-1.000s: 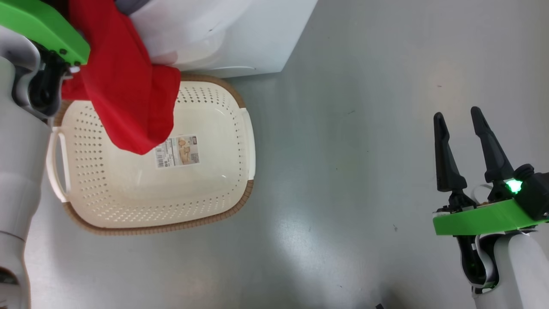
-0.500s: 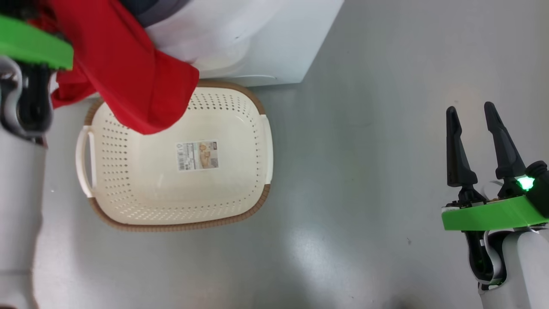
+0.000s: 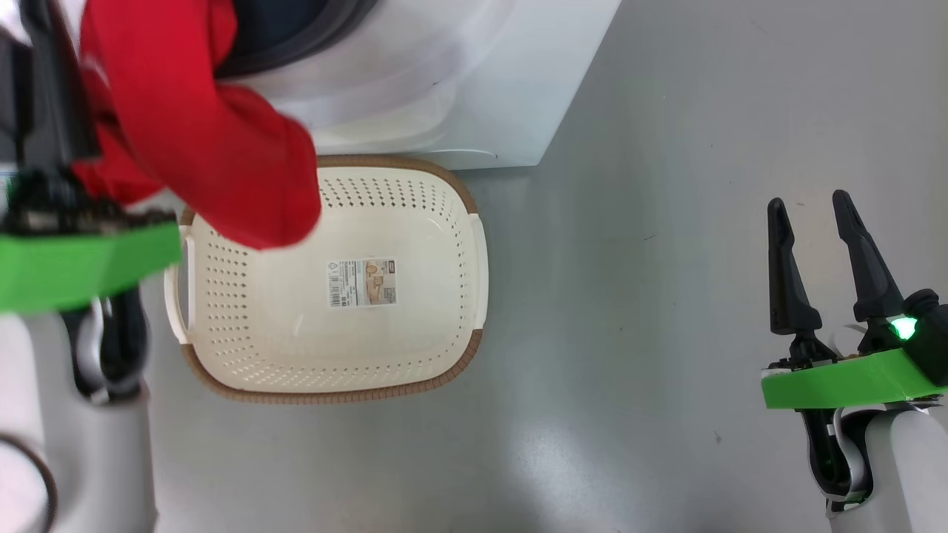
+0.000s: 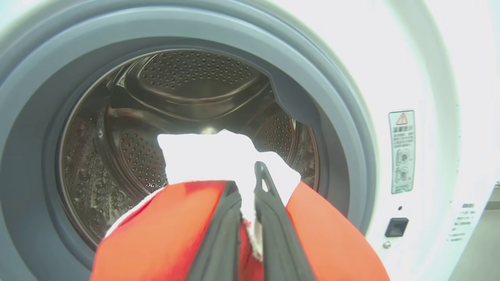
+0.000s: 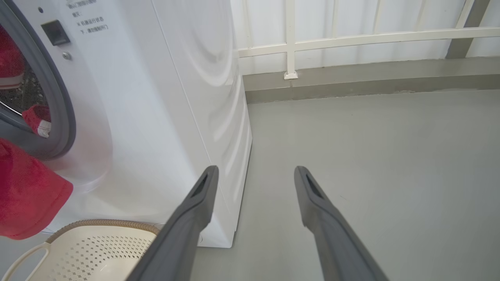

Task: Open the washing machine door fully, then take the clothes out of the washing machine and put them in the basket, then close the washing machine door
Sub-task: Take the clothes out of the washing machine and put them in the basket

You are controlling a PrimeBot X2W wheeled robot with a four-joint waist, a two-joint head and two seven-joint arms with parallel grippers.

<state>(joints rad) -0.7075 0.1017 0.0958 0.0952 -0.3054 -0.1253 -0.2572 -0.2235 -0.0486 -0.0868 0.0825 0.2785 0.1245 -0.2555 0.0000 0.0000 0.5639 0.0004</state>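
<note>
Left tool (image 4: 248, 177) clamps the clothes (image 3: 215, 148), which hang before the washer (image 3: 481, 89), over the adjoining corner of the basket (image 3: 459, 370). Right tool (image 3: 807, 200) stands open, idle. Recommended: carry the bundle above basket centre, lower, then release, keeping hems inside the rim.

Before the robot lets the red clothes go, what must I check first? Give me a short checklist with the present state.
1. Left hand shut on the clothes: ok.
2. Clothes centred over the basket: not ok, they hang over its corner by the washing machine.
3. Basket has room: ok.
4. Right hand open, apart from basket: ok.
5. Clothes free of the drum: cannot tell.
</note>
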